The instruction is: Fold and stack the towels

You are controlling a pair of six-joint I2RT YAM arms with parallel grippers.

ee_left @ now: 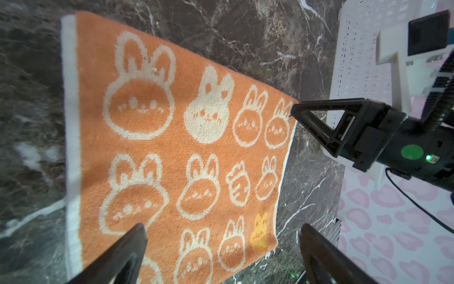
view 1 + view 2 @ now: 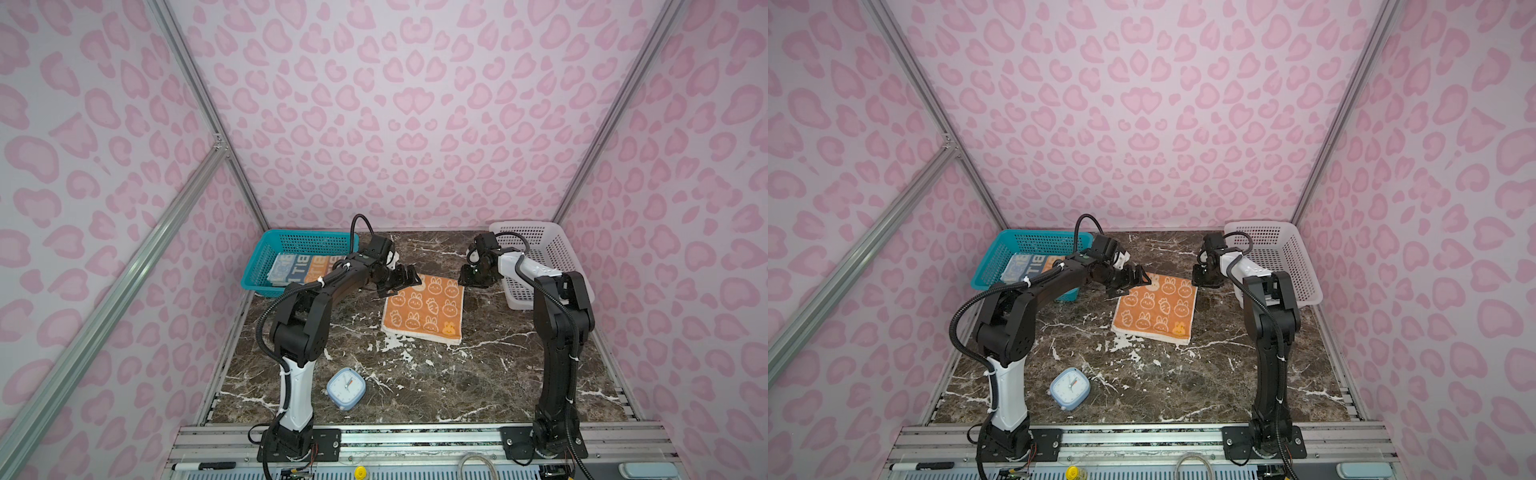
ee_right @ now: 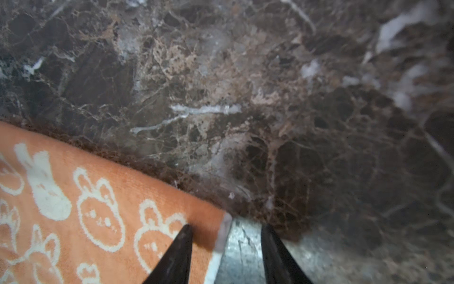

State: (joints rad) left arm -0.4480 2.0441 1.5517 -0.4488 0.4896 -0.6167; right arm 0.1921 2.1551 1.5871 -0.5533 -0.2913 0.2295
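An orange-and-cream rabbit towel [image 2: 424,309] [image 2: 1156,307] lies flat on the marble table in both top views. My left gripper [image 2: 409,282] [image 1: 222,227] hovers over its far left corner, open wide, with nothing between the fingers. My right gripper [image 2: 465,280] [image 3: 226,228] is down at the far right corner. Its jaws are partly closed and straddle that corner: one fingertip [image 3: 184,236] is over the cloth, the other over bare marble, with a gap still showing between them. A folded striped towel [image 2: 303,266] with lettering lies in the teal basket [image 2: 291,241].
A white mesh basket [image 2: 540,257] stands at the back right, beside the right arm. A pale blue alarm clock [image 2: 345,388] lies near the front, by the left arm's base. The metal rail [image 2: 415,440] runs along the front edge.
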